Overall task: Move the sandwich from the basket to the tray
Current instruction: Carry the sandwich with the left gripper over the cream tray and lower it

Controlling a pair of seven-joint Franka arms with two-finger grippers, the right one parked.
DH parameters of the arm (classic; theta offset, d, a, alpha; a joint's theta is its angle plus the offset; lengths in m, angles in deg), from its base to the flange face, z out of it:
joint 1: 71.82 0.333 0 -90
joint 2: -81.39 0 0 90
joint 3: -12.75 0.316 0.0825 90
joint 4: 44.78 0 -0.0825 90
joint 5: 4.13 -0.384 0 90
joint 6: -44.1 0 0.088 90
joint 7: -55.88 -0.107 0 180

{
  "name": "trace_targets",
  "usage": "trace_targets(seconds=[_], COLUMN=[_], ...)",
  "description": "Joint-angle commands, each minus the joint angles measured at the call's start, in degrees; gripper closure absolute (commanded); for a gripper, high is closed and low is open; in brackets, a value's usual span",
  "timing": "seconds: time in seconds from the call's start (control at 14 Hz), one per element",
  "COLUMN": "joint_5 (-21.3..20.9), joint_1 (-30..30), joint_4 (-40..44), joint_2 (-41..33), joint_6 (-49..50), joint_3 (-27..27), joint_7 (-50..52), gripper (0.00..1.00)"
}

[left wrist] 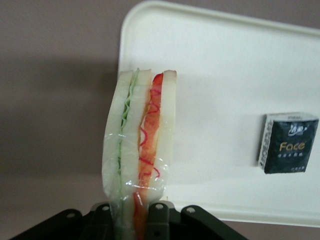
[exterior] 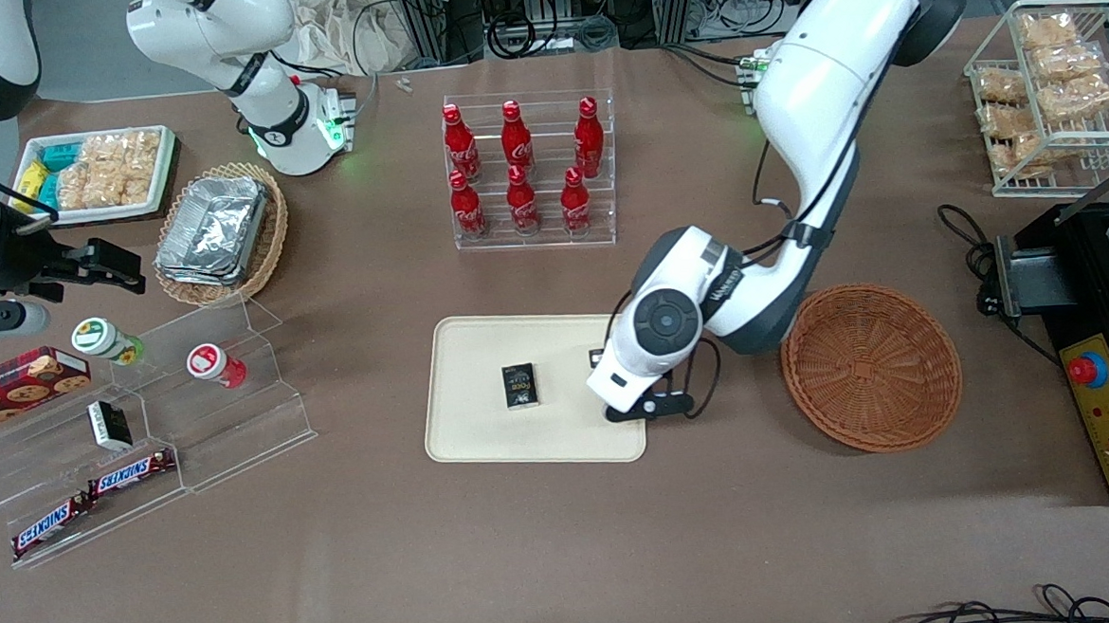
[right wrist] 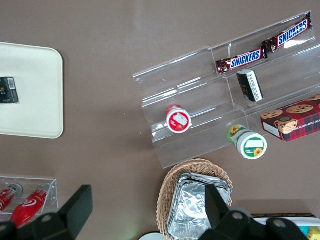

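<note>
The working left arm reaches in from the desk's edge farthest from the front camera, its white upper link sloping down toward that camera, then bending at the elbow toward the tray. The wrist is turned downward, so the claw hangs over the tray's edge nearest the basket. In the wrist view the claw is clamped on the lower end of the wrapped sandwich, which stands on edge between the dark fingers.
</note>
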Motion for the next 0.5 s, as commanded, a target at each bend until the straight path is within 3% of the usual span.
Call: trace_targets(seconds=[0.0, 0.07, 0.14, 0.21, 0.29, 0.43], joint_5=[-0.86, -0.95, -1.47, -2.61, -2.96, -3.06], joint_1=[-1.47, -1.48, -1.57, -1.57, -1.57, -1.57], joint_4=[1.99, 1.55, 0.85, 0.58, 0.58, 0.58], joint_2=[2.17, 2.7, 2.79, 2.88, 2.88, 2.88], joint_6=[-2.22, -4.07, -5.4, -5.93, -6.02, -5.94], joint_3=[0.66, 0.66, 0.66, 0.57, 0.66, 0.57], joint_7=[2.17, 3.05, 3.14, 3.14, 3.23, 3.23], gripper=[0.95, 0.86, 0.69, 0.29, 0.0, 0.0])
